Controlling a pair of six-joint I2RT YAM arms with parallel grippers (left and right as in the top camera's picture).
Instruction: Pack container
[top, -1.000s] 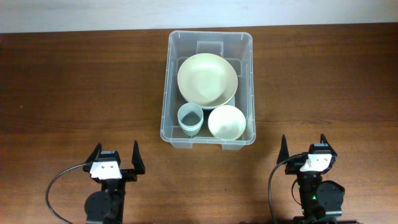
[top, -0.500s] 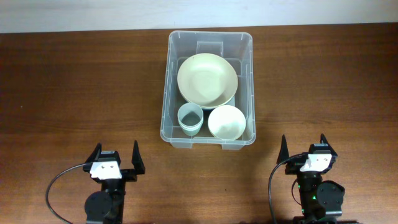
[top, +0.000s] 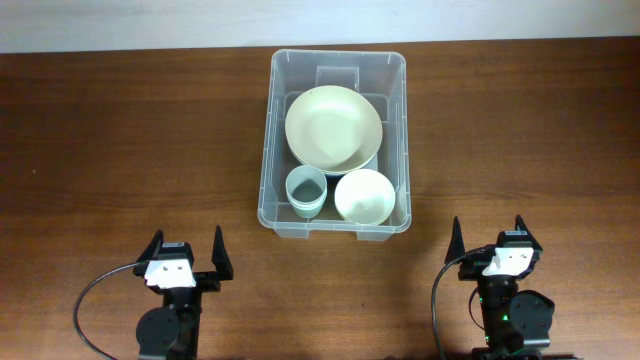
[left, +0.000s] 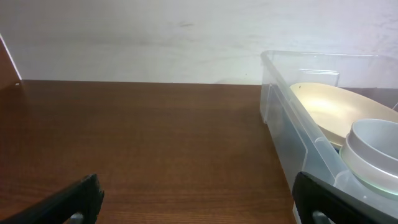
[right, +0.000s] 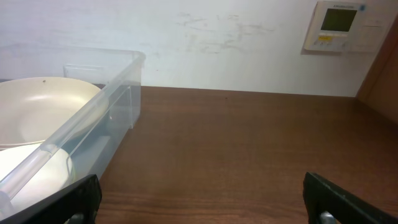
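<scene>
The clear plastic container (top: 336, 68) stands at the table's middle back. Inside it lie a large cream plate-like bowl (top: 333, 128), a small cream bowl (top: 363, 195) and a pale grey-blue cup (top: 305, 189). My left gripper (top: 187, 253) sits near the front edge, left of the container, open with nothing between its fingers. On the front right my right gripper (top: 488, 237) is open and empty too. The left wrist view has the container's wall (left: 292, 124) on its right, the cream bowl (left: 336, 106) and the cup (left: 373, 152) behind it. In the right wrist view the container (right: 93, 118) is at left.
Brown wooden table (top: 120, 150) spreads on both sides of the container. A white wall (right: 217, 37) runs behind the table, with a thermostat panel (right: 341, 25) at upper right. Black cables (top: 90, 300) loop beside each arm base.
</scene>
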